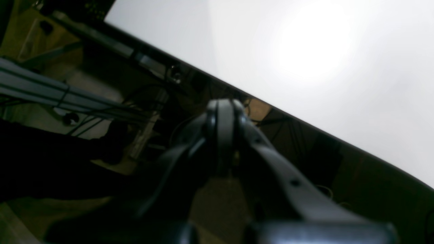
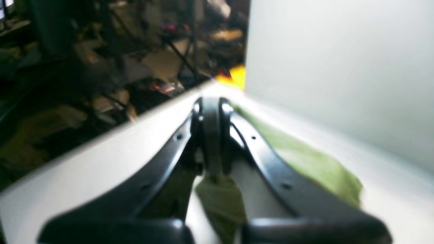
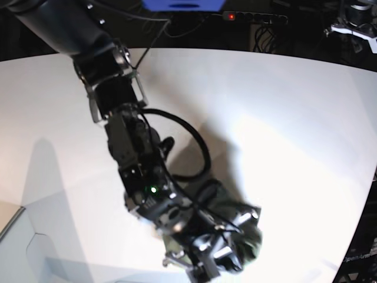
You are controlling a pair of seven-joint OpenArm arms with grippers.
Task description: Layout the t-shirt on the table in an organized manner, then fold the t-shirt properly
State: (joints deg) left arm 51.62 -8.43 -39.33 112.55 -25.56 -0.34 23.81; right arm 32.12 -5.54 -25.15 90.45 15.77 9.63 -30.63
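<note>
Right gripper (image 2: 211,112) sits closest to the lens: jaws fully together, a pinch of green cloth hanging just under the tips, so I read it as clamped on the shirt (image 2: 305,162). In the right wrist view the rest of the cloth runs away past the gripper's right side, lying on the table (image 2: 101,159).

Landmark = table.
- Table (image 3: 283,118): big, white, mostly bare. Plenty of room toward its middle and far side.
- Right arm (image 3: 126,138): reaches from the table's far left corner diagonally down to the near edge.
- Shirt (image 3: 250,239): bunched in a dark heap at the table's near edge, right of centre, under the right wrist. Not spread. Collar and sleeves can't be made out.
- Left gripper (image 1: 222,115): closed, nothing in it, hanging off the table beyond its dark edge, over floor clutter. In the base view, at the top-right corner.

Judgement: layout stage, barely begun. To do it well:
- Drag or lift the pinched cloth toward table centre, away from the edge, so nothing slides off.
- Lift high enough for the heap to unroll under its own weight; soft cotton will cling and twist.
- Bring the left gripper in to take a second corner, then pull apart to flatten.
- Risk: the pinch looks small and could slip out mid-pull.
</note>
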